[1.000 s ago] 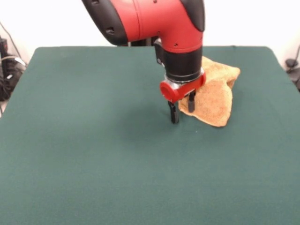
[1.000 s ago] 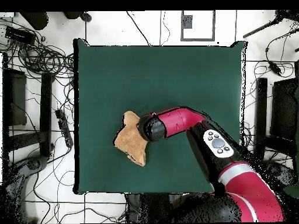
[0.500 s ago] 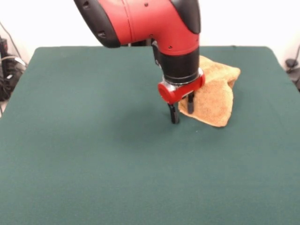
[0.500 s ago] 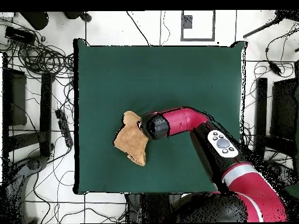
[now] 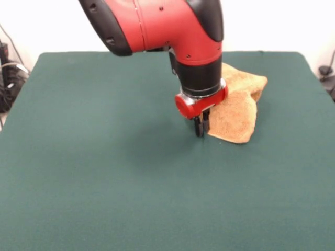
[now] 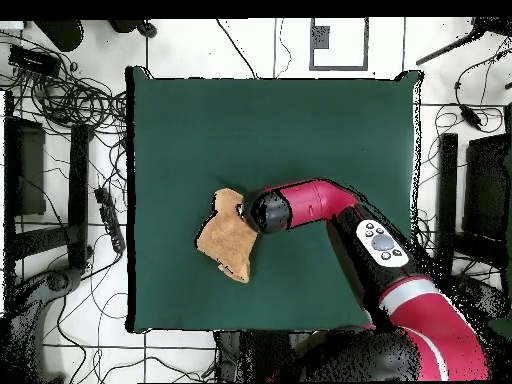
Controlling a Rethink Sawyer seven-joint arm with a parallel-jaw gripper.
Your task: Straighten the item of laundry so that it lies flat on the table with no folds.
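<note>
The item of laundry (image 5: 236, 110) is a golden-orange terry towel, rumpled and folded over itself, lying at the right rear of the dark green table (image 5: 104, 172). In the overhead view the towel (image 6: 224, 245) lies left of the table's (image 6: 300, 120) middle. My gripper (image 5: 199, 127) points straight down at the towel's left lower edge. Its black fingers (image 5: 198, 125) are pressed together, shut on that edge near the tabletop. From above, the red and black wrist (image 6: 268, 211) hides the fingers.
Cables and dark stands (image 6: 60, 100) lie on the floor around the table in the overhead view. The table's right edge (image 5: 314, 73) runs close to the towel in the front view.
The fingers straddled the towel's left edge, spread apart, and have now come together on it. The wrist has shifted slightly left in the front view.
</note>
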